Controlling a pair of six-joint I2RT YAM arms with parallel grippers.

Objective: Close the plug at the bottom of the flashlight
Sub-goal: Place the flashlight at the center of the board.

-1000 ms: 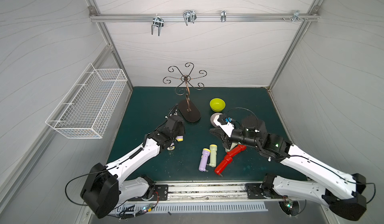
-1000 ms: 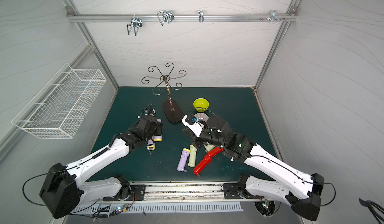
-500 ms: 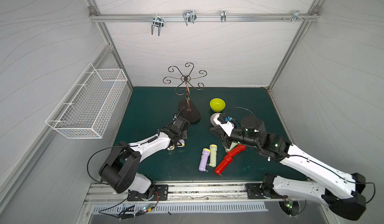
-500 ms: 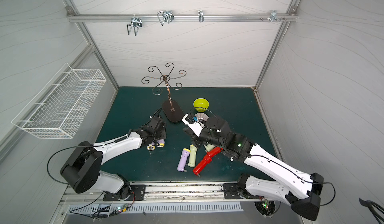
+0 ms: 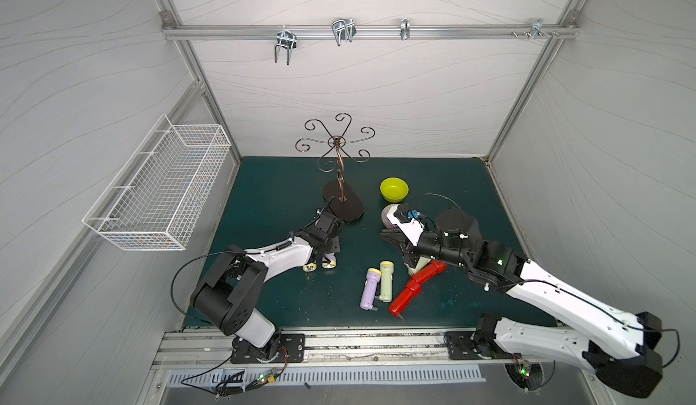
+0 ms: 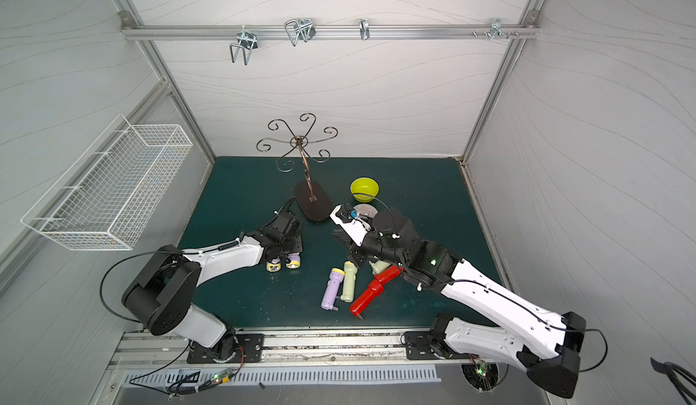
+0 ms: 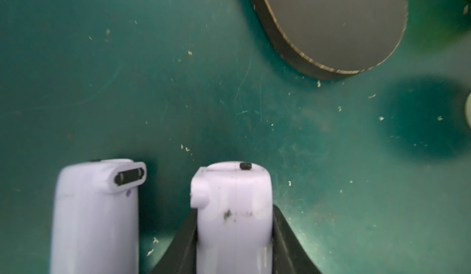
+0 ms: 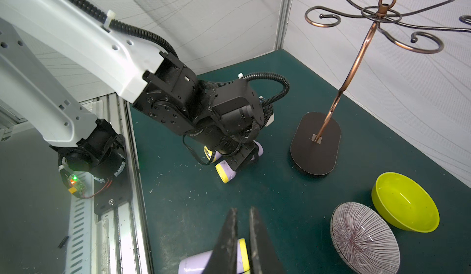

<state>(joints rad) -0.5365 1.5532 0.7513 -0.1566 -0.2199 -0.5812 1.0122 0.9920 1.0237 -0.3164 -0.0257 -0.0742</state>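
- left gripper (image 7: 233, 218) is clamped on a lilac flashlight (image 7: 233, 191), 1 black finger tight on each side, with the tail end sticking out past the tips and a small black nub (image 7: 245, 166) on it
- a 2nd lilac flashlight (image 7: 96, 209) lies just beside it, parallel and not touching, with a dark plug (image 7: 128, 177) showing at its tail
- both sit on the green mat (image 7: 153, 81), near the stand's dark oval base (image 7: 331, 23)
- right gripper (image 8: 242, 210) is nearly closed, just a slit, gripping nothing, and it hangs over a 3rd lilac flashlight (image 8: 196, 262)
- a pale green flashlight (image 5: 386, 280) and a red one (image 5: 416, 286) lie by that, with a striped bowl (image 8: 364, 237) and a yellow-green bowl (image 8: 405, 204) nearby
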